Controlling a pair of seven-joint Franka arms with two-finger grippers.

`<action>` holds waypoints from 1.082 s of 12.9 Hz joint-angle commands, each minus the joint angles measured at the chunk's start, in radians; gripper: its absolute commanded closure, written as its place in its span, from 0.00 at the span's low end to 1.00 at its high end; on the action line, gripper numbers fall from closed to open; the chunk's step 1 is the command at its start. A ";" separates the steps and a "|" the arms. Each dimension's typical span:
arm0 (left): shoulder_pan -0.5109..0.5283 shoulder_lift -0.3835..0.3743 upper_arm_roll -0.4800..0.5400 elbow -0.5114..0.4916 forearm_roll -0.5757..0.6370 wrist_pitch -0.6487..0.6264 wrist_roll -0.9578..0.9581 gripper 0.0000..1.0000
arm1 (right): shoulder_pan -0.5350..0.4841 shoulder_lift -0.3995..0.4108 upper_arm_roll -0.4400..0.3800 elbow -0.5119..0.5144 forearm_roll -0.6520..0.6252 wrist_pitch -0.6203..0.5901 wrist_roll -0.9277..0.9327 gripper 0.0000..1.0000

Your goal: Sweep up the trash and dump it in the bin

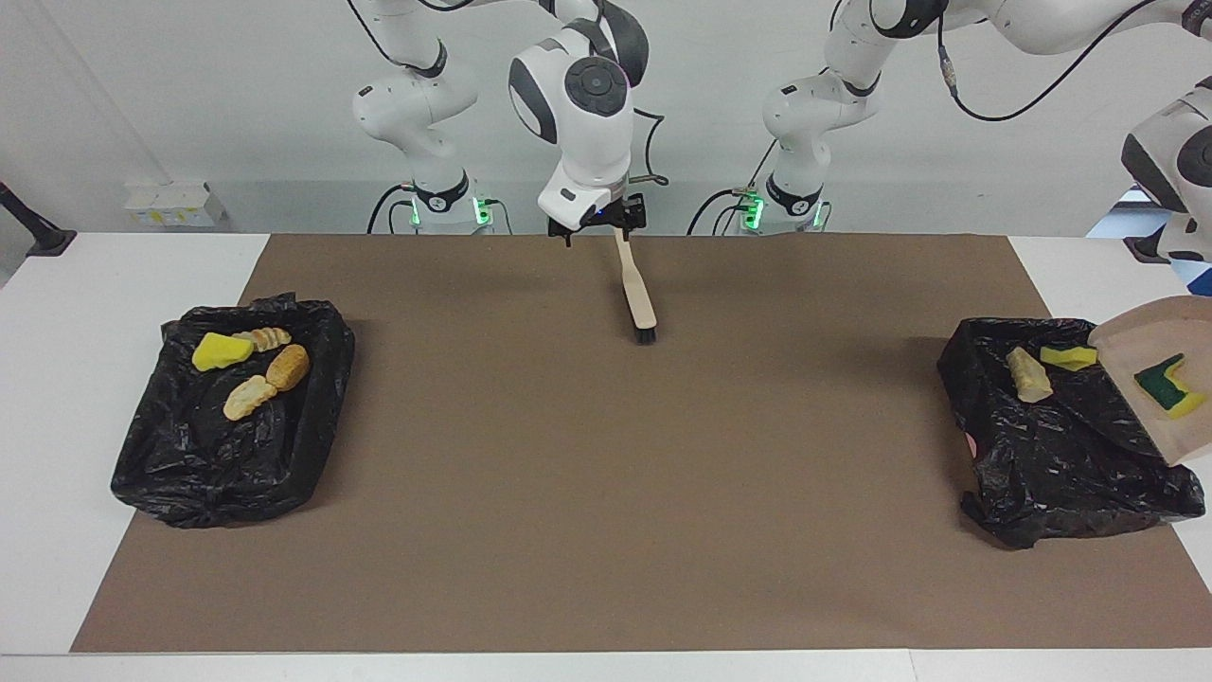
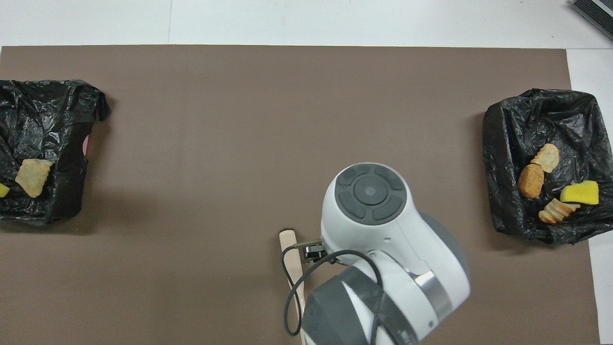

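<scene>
Black-lined bin [image 1: 232,417] at 9 o'clock holds four trash scraps [image 1: 248,365]. Brush [image 1: 636,289] lies on the brown mat [image 1: 606,493] at 12 o'clock; right gripper [image 1: 598,220] is up over its handle end, fingers spread, gripping nothing. At 3 o'clock, second bin [image 1: 1051,445] holds two scraps [image 1: 1027,374]; left gripper is out of frame, partly open, holding the beige dustpan [image 1: 1160,379] tilted over that bin, one green-backed sponge bit [image 1: 1169,384] on it

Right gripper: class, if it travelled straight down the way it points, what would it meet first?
Probably the beige wooden-handled brush lying on the brown table mat: the right gripper, fingers open, hangs over its handle end. Depth is uncertain; it might land on the mat just beside it.
</scene>
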 commanded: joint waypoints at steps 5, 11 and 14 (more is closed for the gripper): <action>-0.069 -0.009 0.013 0.014 0.176 -0.033 -0.077 1.00 | -0.250 -0.100 -0.002 0.044 -0.136 -0.045 -0.561 0.00; -0.124 -0.018 0.012 0.010 0.265 -0.138 -0.151 1.00 | -0.415 -0.104 -0.048 0.107 -0.138 -0.042 -0.594 0.00; -0.163 -0.020 0.012 0.010 0.293 -0.167 -0.162 1.00 | -0.489 -0.104 -0.063 0.107 -0.141 -0.033 -0.595 0.00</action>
